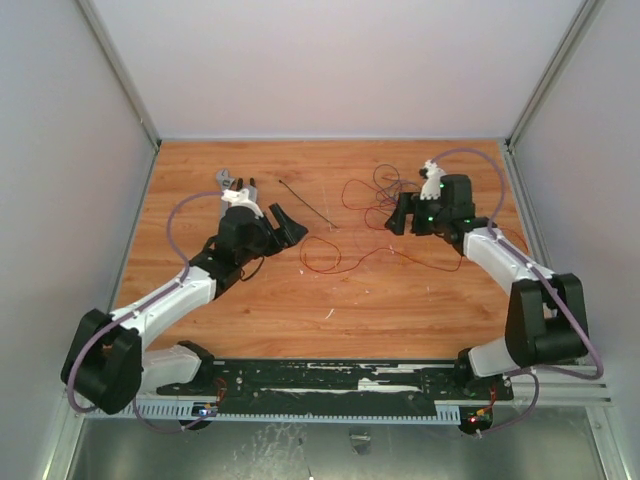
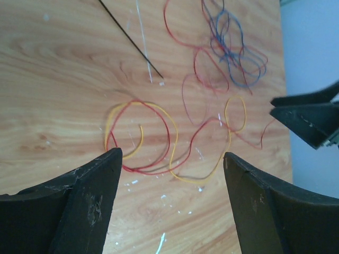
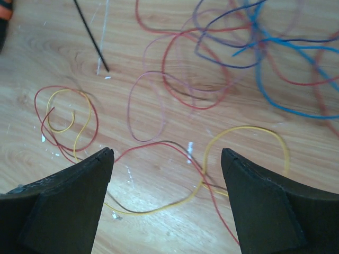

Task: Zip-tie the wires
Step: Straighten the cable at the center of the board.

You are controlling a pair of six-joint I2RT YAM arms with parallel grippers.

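Observation:
The wires (image 1: 372,190) lie loose on the wooden table, a tangle at the back middle-right and a red and yellow loop (image 1: 320,256) nearer the middle. The zip tie (image 1: 306,204), a thin dark strip, lies flat left of the tangle. My left gripper (image 1: 297,228) is open and empty, left of the loop. In the left wrist view (image 2: 172,159) the loop (image 2: 140,132) lies just ahead of the fingertips, with the zip tie (image 2: 130,39) beyond. My right gripper (image 1: 392,217) is open and empty; in its wrist view (image 3: 167,153) red and yellow strands (image 3: 175,201) run between its fingers, and the zip tie (image 3: 91,37) is at upper left.
A grey wrench (image 1: 227,181) lies at the back left behind my left arm, with another tool (image 1: 252,186) beside it. An orange object (image 3: 4,8) shows at the right wrist view's top left corner. Grey walls enclose the table. A black rail (image 1: 340,385) runs along the near edge.

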